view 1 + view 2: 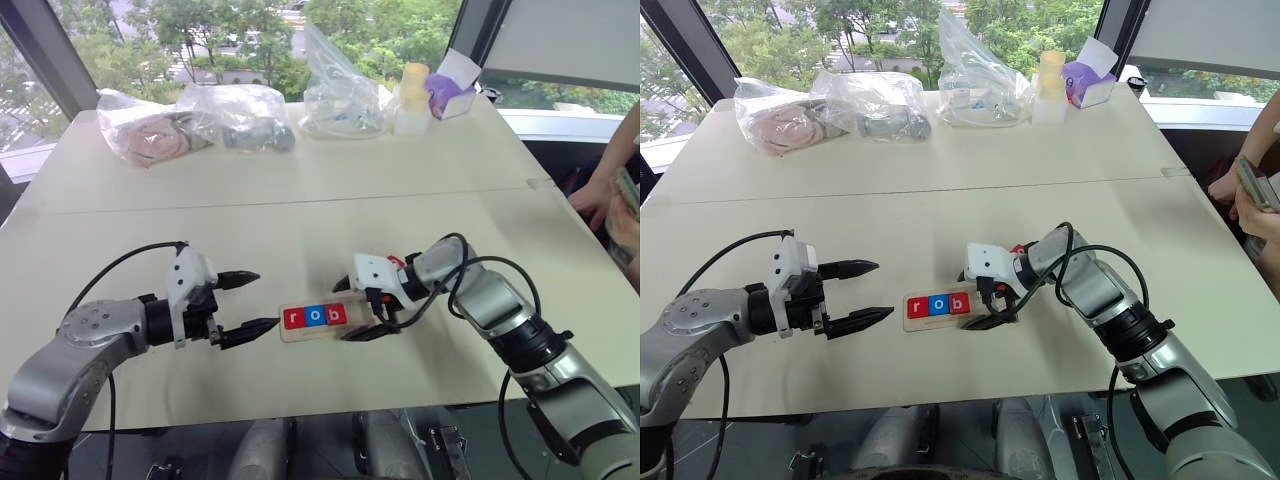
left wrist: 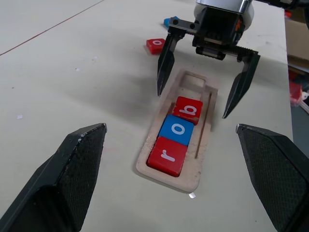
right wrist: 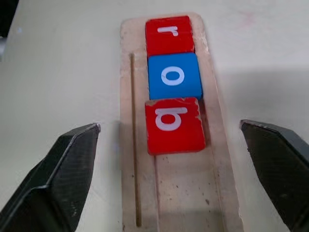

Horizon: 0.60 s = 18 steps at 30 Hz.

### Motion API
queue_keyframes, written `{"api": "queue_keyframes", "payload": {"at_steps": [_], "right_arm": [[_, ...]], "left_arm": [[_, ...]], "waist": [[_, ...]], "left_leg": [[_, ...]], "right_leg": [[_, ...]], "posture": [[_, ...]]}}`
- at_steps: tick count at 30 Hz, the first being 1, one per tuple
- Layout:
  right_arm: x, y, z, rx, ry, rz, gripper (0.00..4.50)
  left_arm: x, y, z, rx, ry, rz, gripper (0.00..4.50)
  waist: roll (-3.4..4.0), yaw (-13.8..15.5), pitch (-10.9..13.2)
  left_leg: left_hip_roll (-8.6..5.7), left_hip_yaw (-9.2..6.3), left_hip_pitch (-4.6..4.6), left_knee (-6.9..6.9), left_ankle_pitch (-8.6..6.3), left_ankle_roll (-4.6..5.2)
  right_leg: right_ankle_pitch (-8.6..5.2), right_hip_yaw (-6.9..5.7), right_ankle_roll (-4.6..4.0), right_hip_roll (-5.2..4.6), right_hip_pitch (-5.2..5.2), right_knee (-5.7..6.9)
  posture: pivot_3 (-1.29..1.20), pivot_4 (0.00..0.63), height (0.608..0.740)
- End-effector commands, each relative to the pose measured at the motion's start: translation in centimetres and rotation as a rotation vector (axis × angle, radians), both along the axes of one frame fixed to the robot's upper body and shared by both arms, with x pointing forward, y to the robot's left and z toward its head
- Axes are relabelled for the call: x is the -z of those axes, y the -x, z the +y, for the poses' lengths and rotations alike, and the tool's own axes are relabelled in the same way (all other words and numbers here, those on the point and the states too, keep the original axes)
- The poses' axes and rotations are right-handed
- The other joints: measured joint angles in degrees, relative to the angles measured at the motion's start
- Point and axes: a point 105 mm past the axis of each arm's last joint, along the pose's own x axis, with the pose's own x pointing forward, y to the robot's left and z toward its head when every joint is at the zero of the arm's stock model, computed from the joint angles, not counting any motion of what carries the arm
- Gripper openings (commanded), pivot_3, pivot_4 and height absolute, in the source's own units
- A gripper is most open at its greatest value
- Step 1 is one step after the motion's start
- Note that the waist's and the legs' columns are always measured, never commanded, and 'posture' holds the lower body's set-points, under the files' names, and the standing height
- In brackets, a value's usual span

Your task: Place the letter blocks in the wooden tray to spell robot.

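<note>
Matte black tapered fingers of the left gripper [image 1: 248,302] stand wide apart at the lower left of the head view, holding nothing, their tips just short of the wooden tray [image 1: 292,334]. That tray is a long, pale, rounded-corner holder lying on the smooth cream table [image 1: 300,210] just below the frame's centre, with a thin groove along one side of its shallow slot. Three flat square letter blocks sit in it, left to right: a glossy red "r" tile [image 1: 292,318], a blue "o" tile [image 1: 314,316] and a red "b" tile [image 1: 335,314] with a chipped corner, lying slightly askew. The rest of the slot is bare wood. Right of centre, the right gripper [image 2: 205,82] straddles the tray's unfilled end, its textured black fingers spread wide, one on each side, gripping nothing. Beyond it in the left wrist view lie a loose red tile [image 2: 155,45] and a blue tile [image 2: 170,21]. Crinkled clear plastic bags [image 1: 230,118] line the table's far edge at the top
</note>
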Motion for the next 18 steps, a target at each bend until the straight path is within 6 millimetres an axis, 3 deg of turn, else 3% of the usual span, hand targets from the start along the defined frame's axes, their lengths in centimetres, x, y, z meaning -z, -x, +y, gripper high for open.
{"api": "queue_keyframes", "payload": {"at_steps": [1, 5, 18], "right_arm": [[-2.9, -0.4, 0.6, -0.006, -0.07, -0.066, 4.48], [-3.0, -0.6, 0.5, 0.015, -0.078, -0.061, 4.48], [-0.5, -0.6, 0.6, 0.028, -0.049, -0.01, 4.48]], "left_arm": [[-0.7, -0.1, -0.4, 0.013, 0.009, -0.032, 4.5], [-0.7, -0.2, -0.5, 0.014, 0.014, -0.033, 4.5], [-0.7, -0.2, -0.5, 0.007, 0.015, -0.036, 4.5]], "waist": [[0.0, 0.0, 0.0], [0.0, 0.0, 0.0], [0.0, 0.0, 0.0]], "left_leg": [[0.0, 0.0, 0.0, 0.0, 0.0, 0.0], [0.0, 0.0, 0.0, 0.0, 0.0, 0.0], [0.0, 0.0, 0.0, -0.01, 0.0, 0.0]], "right_leg": [[0.0, 0.0, 0.0, 0.0, 0.0, 0.0], [0.0, 0.0, 0.0, 0.0, 0.01, 0.0], [0.01, 0.0, 0.02, 0.0, 0.0, 0.0]], "posture": [[0.0, 0.15, 0.74], [0.0, 0.15, 0.74], [0.0, 0.15, 0.74]]}}
